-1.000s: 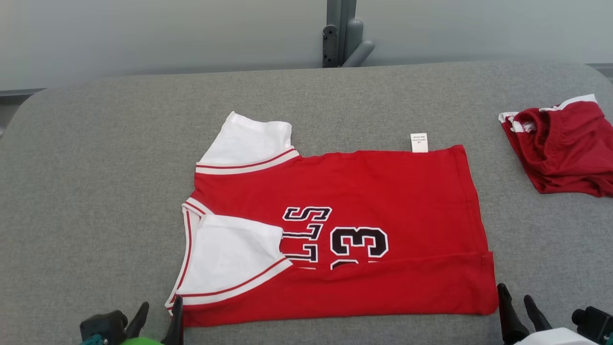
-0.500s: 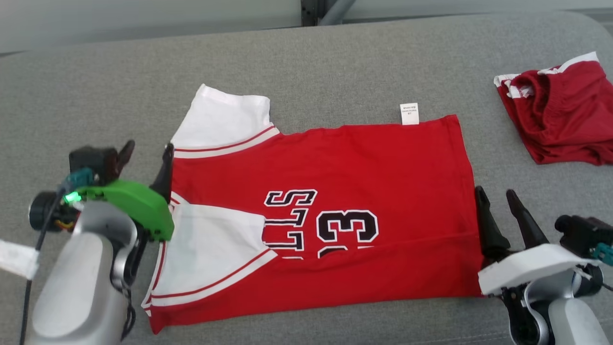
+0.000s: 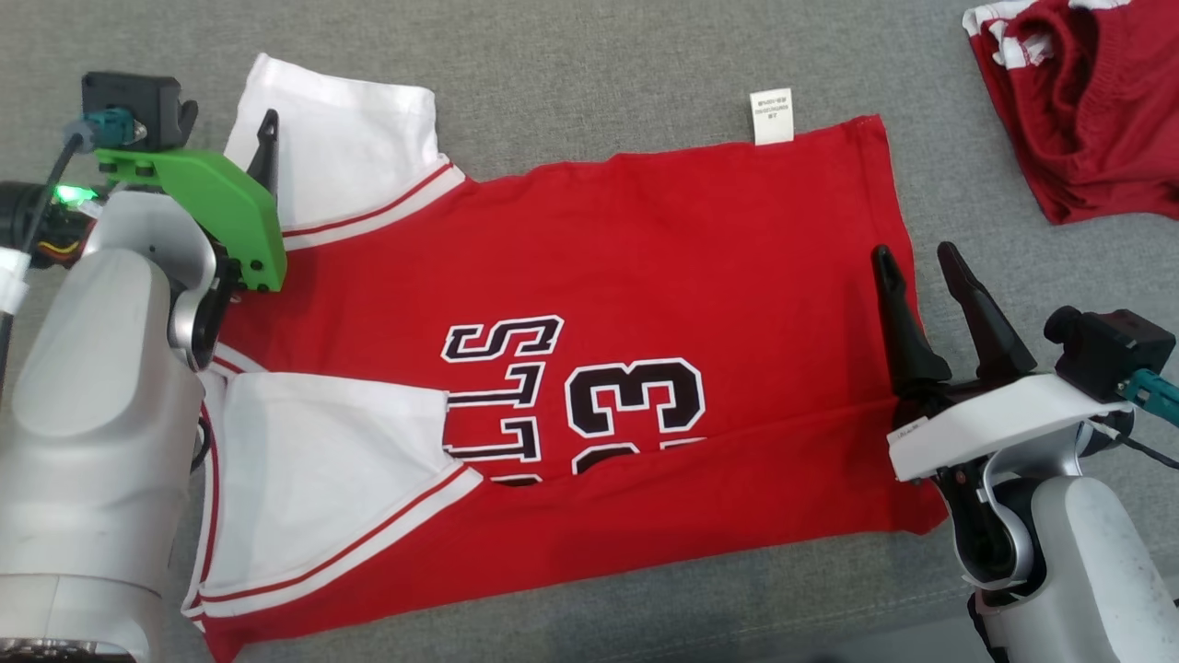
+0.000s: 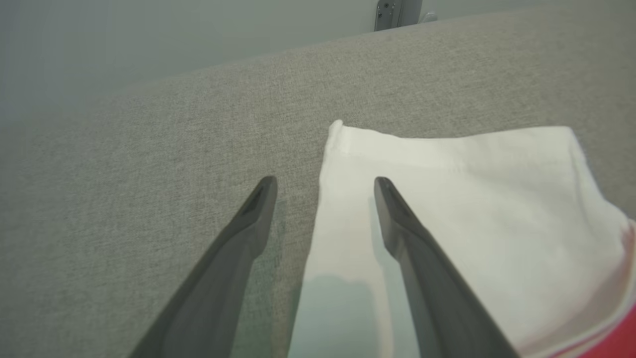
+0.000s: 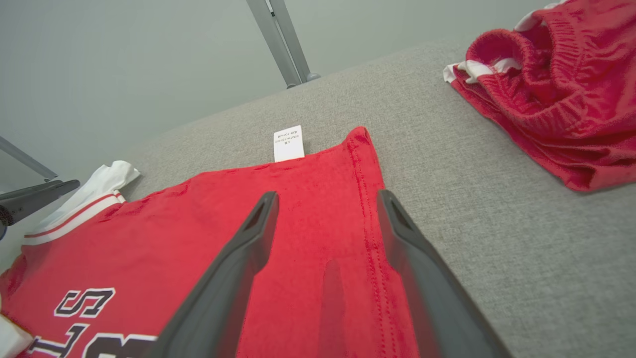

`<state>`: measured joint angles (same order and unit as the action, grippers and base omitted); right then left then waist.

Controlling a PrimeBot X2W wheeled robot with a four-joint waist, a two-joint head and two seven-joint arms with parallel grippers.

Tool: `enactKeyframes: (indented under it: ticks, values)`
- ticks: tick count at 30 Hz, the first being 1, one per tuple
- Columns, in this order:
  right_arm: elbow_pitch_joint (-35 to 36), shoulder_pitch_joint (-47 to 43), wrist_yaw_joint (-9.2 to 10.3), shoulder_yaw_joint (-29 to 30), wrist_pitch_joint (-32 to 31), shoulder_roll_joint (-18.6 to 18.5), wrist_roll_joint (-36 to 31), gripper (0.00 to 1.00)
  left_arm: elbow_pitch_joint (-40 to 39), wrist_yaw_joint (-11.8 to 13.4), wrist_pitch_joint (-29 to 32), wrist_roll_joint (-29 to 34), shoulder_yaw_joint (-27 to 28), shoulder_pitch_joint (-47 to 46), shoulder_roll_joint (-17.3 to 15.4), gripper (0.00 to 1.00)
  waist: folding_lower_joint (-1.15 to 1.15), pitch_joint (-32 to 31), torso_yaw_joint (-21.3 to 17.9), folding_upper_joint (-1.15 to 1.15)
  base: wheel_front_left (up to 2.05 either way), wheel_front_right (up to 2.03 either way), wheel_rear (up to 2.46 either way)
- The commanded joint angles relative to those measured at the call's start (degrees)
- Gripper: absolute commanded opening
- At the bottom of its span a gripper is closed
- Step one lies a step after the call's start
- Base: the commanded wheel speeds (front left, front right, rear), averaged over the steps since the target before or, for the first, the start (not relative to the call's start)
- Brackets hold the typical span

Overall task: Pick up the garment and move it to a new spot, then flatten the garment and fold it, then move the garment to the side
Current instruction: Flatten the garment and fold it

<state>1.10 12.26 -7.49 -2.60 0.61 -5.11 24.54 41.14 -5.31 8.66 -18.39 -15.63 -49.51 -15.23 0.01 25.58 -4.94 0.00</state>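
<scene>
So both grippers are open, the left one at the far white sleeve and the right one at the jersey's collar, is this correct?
Not the collar: the right gripper stands over the hem edge of the jersey, as the right wrist view shows. The rest holds.

The jersey (image 3: 691, 239) shows "LLS" and "3".

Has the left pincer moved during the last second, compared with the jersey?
Yes. The left pincer went forward beside the jersey, from its near corner to the far white sleeve.
</scene>
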Motion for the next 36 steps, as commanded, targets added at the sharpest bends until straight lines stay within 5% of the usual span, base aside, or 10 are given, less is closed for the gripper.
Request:
enactKeyframes:
  ticks: [1, 11, 14, 22, 36]
  values:
    - [-0.46, 1.29, 0.01, -0.54, 0.54, -0.3, 0.39, 1.0, 1.85, -0.13, -0.52, 0.37, -0.14, -2.63, -0.46, 1.0, -0.01, 4.09, -2.99, 0.0, 0.0, 0.0, 0.0]
    - [-1.57, 3.27, 0.01, -1.85, 1.71, -1.45, 1.71, 1.0, 12.91, 0.11, -1.59, 0.58, -0.93, -8.65, -0.26, 1.0, -0.01, 4.64, -4.05, 0.0, 0.0, 0.0, 0.0]
    - [-1.55, 4.26, 0.01, -1.52, 1.74, -2.08, 1.4, 1.0, 14.83, -0.53, -2.28, 0.45, -1.84, -9.26, 0.43, 0.0, -0.01, 4.13, -3.76, 0.0, 0.0, 0.0, 0.0]
    - [-4.06, 9.81, 0.01, -2.43, -1.64, -5.78, -1.46, 1.0, 16.1, -1.6, -7.5, -0.31, -3.54, -10.04, 2.14, 0.0, -0.01, 2.17, -1.75, 0.0, 0.0, 0.0, 0.0]
    - [-22.79, 23.46, 0.01, -7.92, -14.9, -15.83, -4.08, 1.0, 10.93, -2.18, -17.26, -4.13, -7.57, -6.64, 6.44, 0.0, -0.01, -1.22, 7.3, 0.0, 0.0, 0.0, 0.0]
